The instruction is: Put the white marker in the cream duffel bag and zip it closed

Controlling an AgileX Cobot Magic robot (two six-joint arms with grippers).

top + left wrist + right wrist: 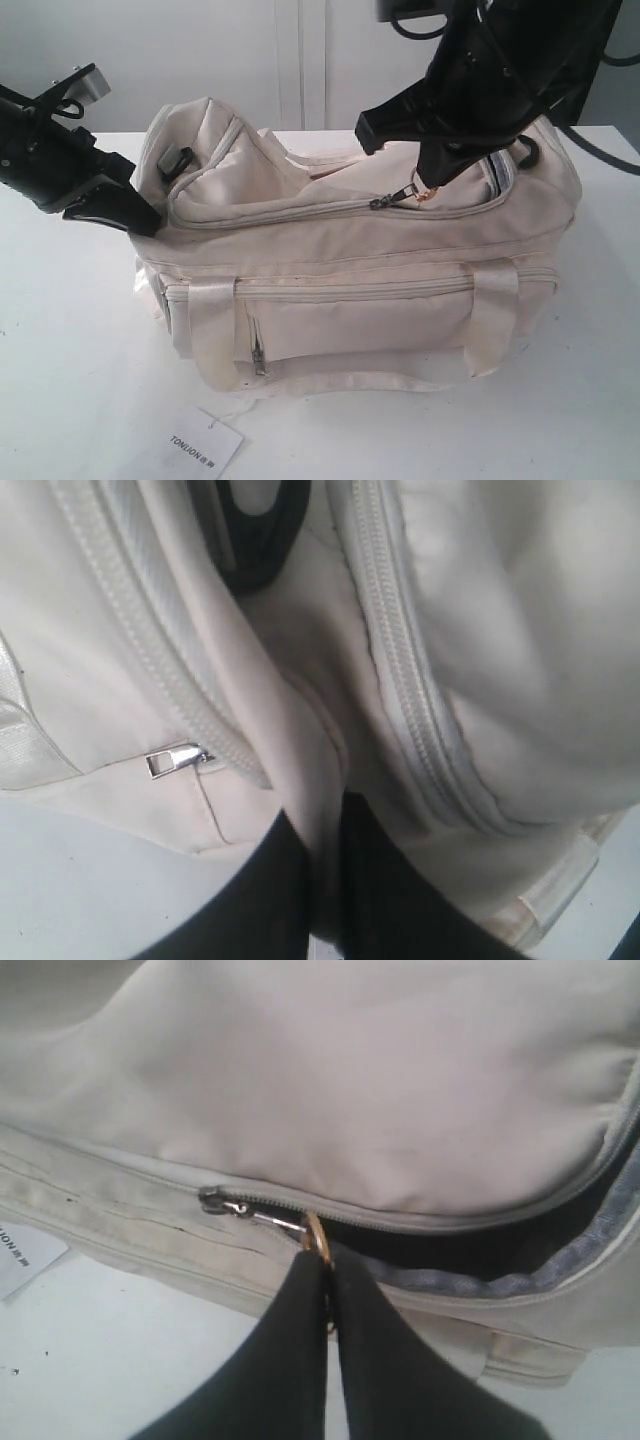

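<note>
The cream duffel bag (380, 300) lies on the white table. Its curved top zip is closed on the left as far as the slider (385, 201) and gapes to the right of it, where dark lining (480, 1250) shows. My right gripper (432, 185) is shut on the gold ring pull (315, 1235) that hangs from that slider (225, 1205). At the bag's left end my left gripper (140, 215) is shut on a fold of cream fabric (320, 750). The white marker is out of view.
A white paper hang tag (205, 445) lies on the table in front of the bag. The front pocket has a small silver zip pull (260, 360). Satin strap handles (215, 330) hang down the front. Another silver pull (175, 760) shows near the left gripper.
</note>
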